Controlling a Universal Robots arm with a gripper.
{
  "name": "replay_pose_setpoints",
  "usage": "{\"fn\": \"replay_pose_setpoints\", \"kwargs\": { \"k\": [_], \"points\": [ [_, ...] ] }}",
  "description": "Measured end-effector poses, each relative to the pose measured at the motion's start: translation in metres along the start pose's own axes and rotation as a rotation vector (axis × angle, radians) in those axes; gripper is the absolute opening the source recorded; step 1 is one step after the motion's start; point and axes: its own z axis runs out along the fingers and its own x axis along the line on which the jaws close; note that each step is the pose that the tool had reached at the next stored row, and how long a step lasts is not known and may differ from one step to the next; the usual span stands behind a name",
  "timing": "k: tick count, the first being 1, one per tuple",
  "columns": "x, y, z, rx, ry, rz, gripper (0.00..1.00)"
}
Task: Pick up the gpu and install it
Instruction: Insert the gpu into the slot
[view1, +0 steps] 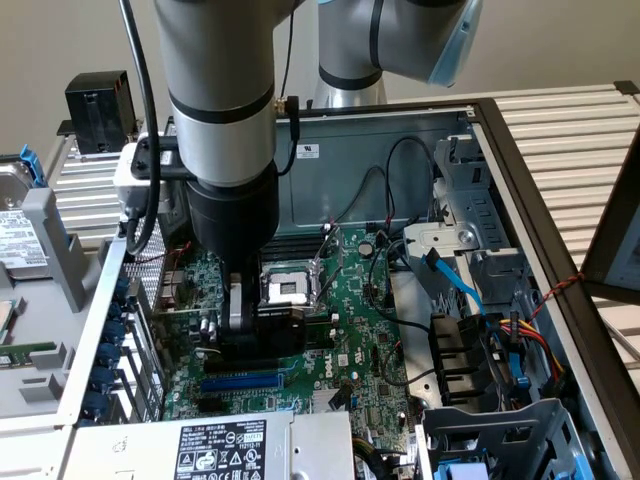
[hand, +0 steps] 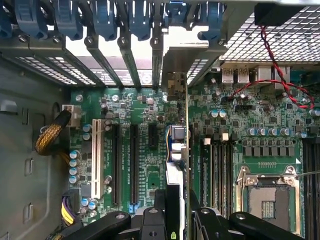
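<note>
While the large open grey metal computer case (view1: 400, 125) lies on its side, the install step is judged to be in hand: pick-up is done, seating is not confirmed.

Held inside the case are:
- the wide green motherboard (view1: 365, 335);
- a grey boxed power supply with a black-and-white label (view1: 220, 445);
- a grey metal drive cage (view1: 500, 435);
- loose black, blue and multicoloured cables.

The arm's black gripper (view1: 262, 322) is positioned low over the motherboard, just beside the silver CPU socket (view1: 290, 287). The gpu (view1: 278, 328), a small green circuit card with a black plastic fan shroud and a metal end bracket, is clamped between the fingers (hand: 161, 215). These are drawn partway together, one on each face of the card.

In the wrist view the card is seen edge-on and upright. Its bracket end is turned toward the row of rear slot covers with blue plastic latches (hand: 105, 20). It is placed to one side of the long black expansion slots (hand: 134, 160) and the white slot (hand: 95, 155).

Whether the card edge is touching a slot cannot be told, since whatever lies beneath is hidden by the card. Seating is judged to call for the edge connector to be set square over its slot, the bracket to be lined up with the rear opening, and pressure to be applied straight down.
</note>
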Motion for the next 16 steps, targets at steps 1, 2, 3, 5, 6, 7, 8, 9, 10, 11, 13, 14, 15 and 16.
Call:
{"fn": "replay_pose_setpoints", "kwargs": {
  "k": [1, 2, 3, 5, 6, 7, 8, 9, 10, 11, 13, 14, 15, 16],
  "points": [
    [0.0003, 0.0, 0.0001, -0.0008, -0.0001, 0.0, 0.27],
    [0.0004, 0.0, 0.0002, -0.0024, 0.0001, 0.0, 0.27],
    [0.0008, -0.0001, 0.0002, -0.0038, 0.0002, 0.0, 0.27],
    [0.0012, -0.0001, 0.0009, -0.0055, 0.0002, 0.0, 0.27],
    [0.0013, -0.0001, 0.0012, -0.0065, 0.0004, 0.0, 0.27],
    [0.0015, -0.0001, 0.0015, -0.0072, 0.0004, 0.0, 0.27],
    [0.0016, -0.0001, 0.0017, -0.0076, 0.0004, 0.0, 0.27],
    [0.0021, -0.0003, 0.0018, -0.008, 0.0002, 0.0, 0.27],
    [0.0026, -0.0003, 0.0019, -0.0084, 0.0003, 0.0, 0.27],
    [0.0028, -0.0002, 0.0022, -0.0087, 0.0002, 0.0, 0.27],
    [0.0029, -0.0002, 0.0033, -0.0106, 0.0005, 0.001, 0.27],
    [0.0029, -0.0003, 0.0037, -0.013, 0.0007, 0.001, 0.27],
    [0.0027, -0.0003, 0.004, -0.0154, 0.0013, 0.001, 0.27],
    [0.0024, -0.0003, 0.0042, -0.0177, 0.0019, 0.001, 0.27]
  ]
}}
